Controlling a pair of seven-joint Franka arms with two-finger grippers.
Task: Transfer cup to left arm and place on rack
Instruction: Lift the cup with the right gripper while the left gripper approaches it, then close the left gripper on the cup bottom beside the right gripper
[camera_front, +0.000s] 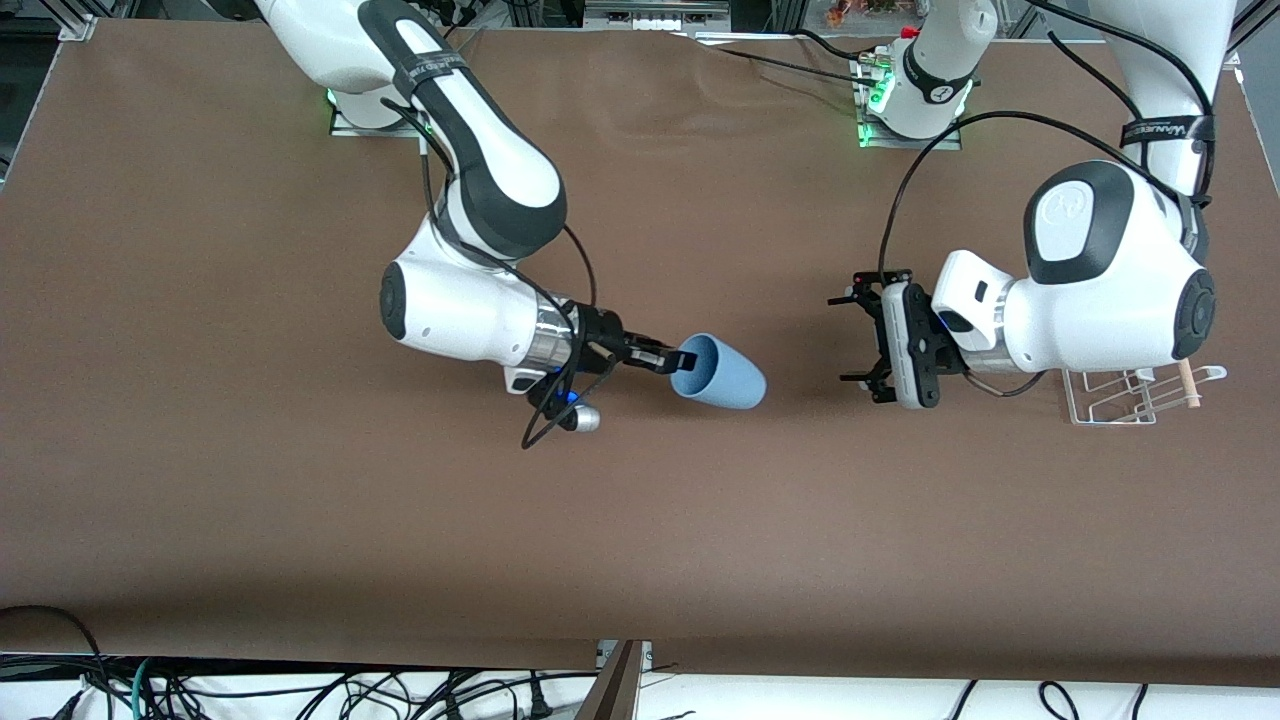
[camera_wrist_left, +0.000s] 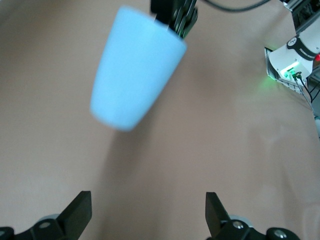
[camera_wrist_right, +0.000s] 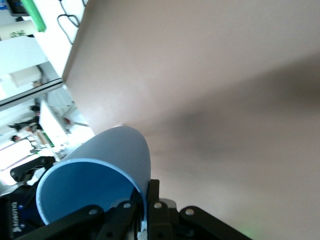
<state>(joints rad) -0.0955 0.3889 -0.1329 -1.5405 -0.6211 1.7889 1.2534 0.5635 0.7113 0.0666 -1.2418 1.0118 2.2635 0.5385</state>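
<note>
While the cup (camera_front: 722, 375) is carried on its side above the middle of the brown table (camera_front: 250, 480), its rim is pinched by the right gripper (camera_front: 678, 360), one finger inside the mouth and one outside. Its closed base is pointed toward the left arm's end of the table. No contact between cup and table can be confirmed from the front view.

Right wrist view: the rim of the cup (camera_wrist_right: 95, 172) is seen clamped between the closed fingers, the blue interior turned to the camera.

Left gripper (camera_front: 866, 337): held over the table near the cup's base, clear of it, jaws spread wide and faced toward the cup. Nothing is held in it. In the left wrist view the two black fingertips (camera_wrist_left: 80, 212) are seen well apart, with the cup (camera_wrist_left: 135, 70) in the air ahead of them.

Rack (camera_front: 1120, 395): set on the table at the left arm's end, partly covered by the left arm (camera_front: 1100, 290). White wire and a pale dowel are made out.
</note>
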